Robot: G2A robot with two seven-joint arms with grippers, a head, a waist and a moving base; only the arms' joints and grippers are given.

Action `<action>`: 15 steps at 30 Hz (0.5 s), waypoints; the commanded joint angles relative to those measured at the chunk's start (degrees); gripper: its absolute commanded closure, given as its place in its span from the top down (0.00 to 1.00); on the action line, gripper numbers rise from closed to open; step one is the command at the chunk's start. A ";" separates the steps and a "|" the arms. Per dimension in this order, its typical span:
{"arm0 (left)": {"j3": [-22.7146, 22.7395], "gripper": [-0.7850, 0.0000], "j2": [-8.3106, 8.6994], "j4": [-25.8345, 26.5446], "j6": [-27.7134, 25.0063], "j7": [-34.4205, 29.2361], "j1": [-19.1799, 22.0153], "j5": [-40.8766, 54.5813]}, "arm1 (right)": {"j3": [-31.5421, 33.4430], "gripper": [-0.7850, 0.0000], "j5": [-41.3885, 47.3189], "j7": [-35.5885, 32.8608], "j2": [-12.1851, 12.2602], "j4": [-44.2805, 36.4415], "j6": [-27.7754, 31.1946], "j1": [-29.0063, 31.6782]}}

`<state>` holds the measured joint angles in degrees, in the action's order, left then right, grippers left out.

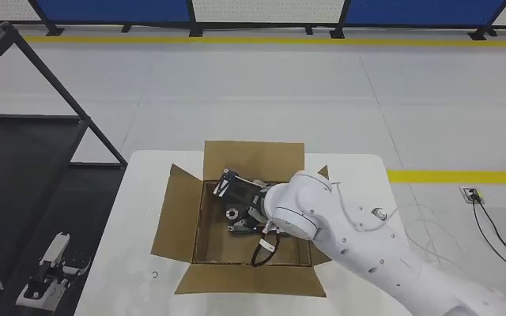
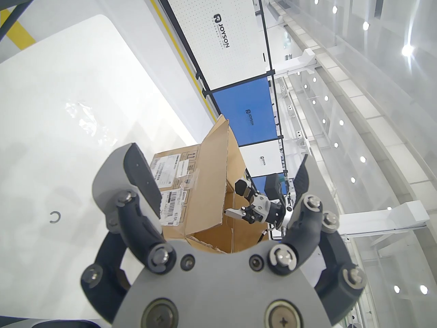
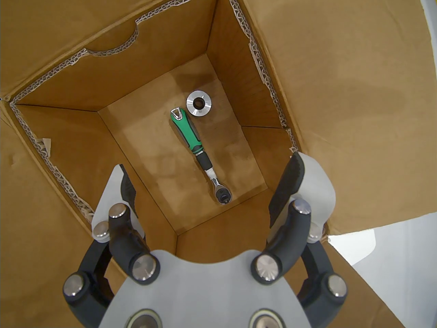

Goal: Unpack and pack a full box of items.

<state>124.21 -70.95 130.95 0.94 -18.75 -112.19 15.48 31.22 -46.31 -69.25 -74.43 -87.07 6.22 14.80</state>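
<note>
Over the open cardboard box (image 3: 153,59) on the counter (image 1: 134,237), the right claw (image 3: 209,171) hangs with its fingers apart; unpacking seems to be the step in hand. On the box floor lie a green-handled ratchet (image 3: 188,132) and, just beside it, a shiny metal ring (image 3: 190,103). The next move likely calls for lowering straight down, clear of the flaps. The left claw (image 2: 219,167), also apart, is well off to the left of the box.

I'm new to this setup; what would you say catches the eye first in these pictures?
The open cardboard box in the middle of the white table stands out first. On its floor lie a green-handled ratchet and, close by its handle end, a silver ring. The right gripper hangs open over the box's opening.
</note>
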 commanded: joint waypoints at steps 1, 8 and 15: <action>0.00 1.00 0.00 0.00 0.00 0.00 0.00 0.00 | 0.01 1.00 0.00 0.04 0.01 -0.03 0.02 0.02; 0.00 1.00 0.00 0.00 0.00 0.00 0.00 0.00 | 0.01 1.00 0.00 0.04 0.01 -0.03 0.02 0.02; 0.32 1.00 -0.03 0.22 0.06 -0.02 0.74 -0.86 | -3.08 1.00 1.30 -2.15 -1.62 7.70 6.23 -0.82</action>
<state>124.44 -70.93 131.10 1.03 -18.99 -111.46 14.47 28.70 -45.65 -70.60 -75.61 -81.27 11.62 14.58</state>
